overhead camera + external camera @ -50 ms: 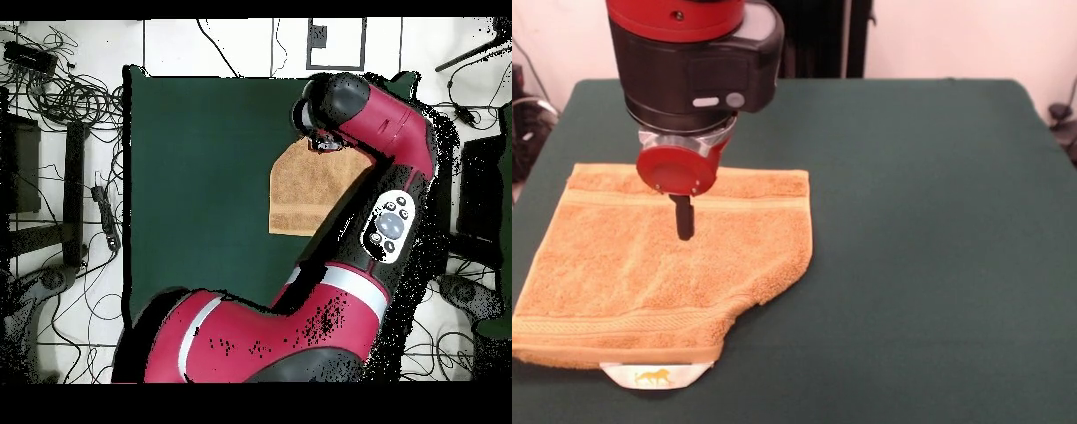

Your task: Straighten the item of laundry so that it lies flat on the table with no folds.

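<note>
The item of laundry (662,265) is an orange-tan towel lying on the left part of the green table (936,221) in the front view. Its near right corner is tucked in, so that edge runs slanted, and the near hem looks doubled over. A white tag (656,375) sticks out at the near edge. My gripper (684,221) points straight down over the towel's far half, fingers together in one black stub, holding nothing. In the overhead view the towel (300,190) is partly covered by the arm, and the gripper is hidden beneath the arm's head (330,115).
Bare green cloth (200,180) stretches over most of the table beside the towel. Cables (70,100) lie on the floor past one table edge. Dark equipment (1064,124) stands just off the table's far right corner in the front view.
</note>
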You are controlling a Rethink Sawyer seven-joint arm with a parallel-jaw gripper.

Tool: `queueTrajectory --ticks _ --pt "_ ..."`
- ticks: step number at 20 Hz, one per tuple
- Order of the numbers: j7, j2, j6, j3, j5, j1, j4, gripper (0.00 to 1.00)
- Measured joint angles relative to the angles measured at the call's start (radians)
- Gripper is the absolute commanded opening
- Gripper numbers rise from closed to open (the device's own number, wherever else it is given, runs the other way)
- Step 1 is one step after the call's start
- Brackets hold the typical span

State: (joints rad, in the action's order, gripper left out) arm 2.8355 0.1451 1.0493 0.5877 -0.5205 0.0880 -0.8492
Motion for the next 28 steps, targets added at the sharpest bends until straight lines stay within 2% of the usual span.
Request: queueTrajectory --ticks 8,17,28 --pt "0.000 -0.045 0.046 0.000 -0.002 0.001 0.119 1.00" --pt "0.000 -0.141 0.077 0.001 -0.022 0.001 0.281 1.00" --pt "0.000 -0.219 0.082 0.001 -0.053 0.001 0.381 1.00"
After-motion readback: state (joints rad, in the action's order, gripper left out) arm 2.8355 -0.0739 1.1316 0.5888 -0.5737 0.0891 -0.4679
